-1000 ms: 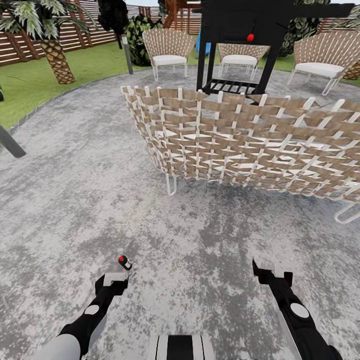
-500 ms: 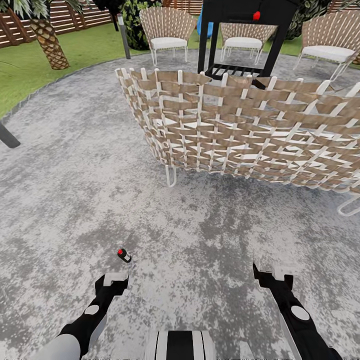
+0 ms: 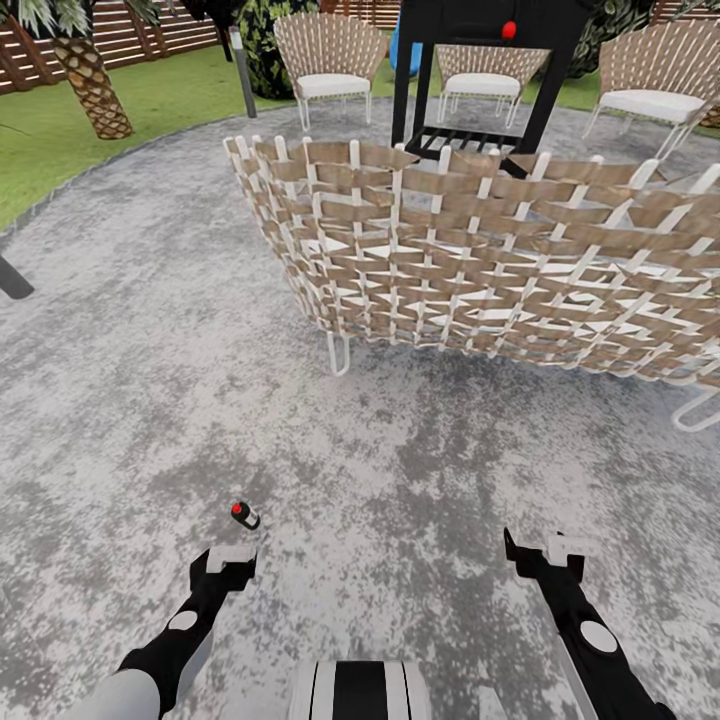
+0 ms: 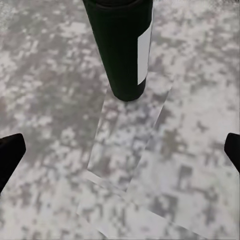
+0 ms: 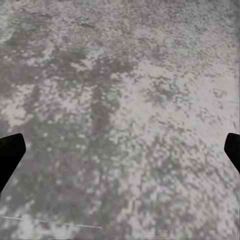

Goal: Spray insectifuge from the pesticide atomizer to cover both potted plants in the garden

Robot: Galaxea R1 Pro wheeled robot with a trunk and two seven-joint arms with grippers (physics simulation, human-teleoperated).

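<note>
The slim dark green pesticide atomizer with its white label [image 4: 125,47] stands on the mottled grey stone patio [image 3: 150,400] at lower left of the head view, just beyond the left end effector [image 3: 228,560], so by my judgement pickup and all spraying remain. Both the left and the right end effector [image 3: 545,550] are spread wide and empty. I count one atomizer, two end effectors, one large woven-strap chair [image 3: 480,260] mid-frame and three smaller ones along the top.

Round mottled grey stone patio [image 3: 150,380] underfoot. Woven tan-and-white sofa back [image 3: 480,265] across middle. Black grill stand [image 3: 480,70] beyond it, three woven chairs [image 3: 330,55] at patio's far edge. Lawn [image 3: 170,100], palm trunk [image 3: 90,85], slatted brown fence [image 3: 130,35] at far left. Flat daylight.
</note>
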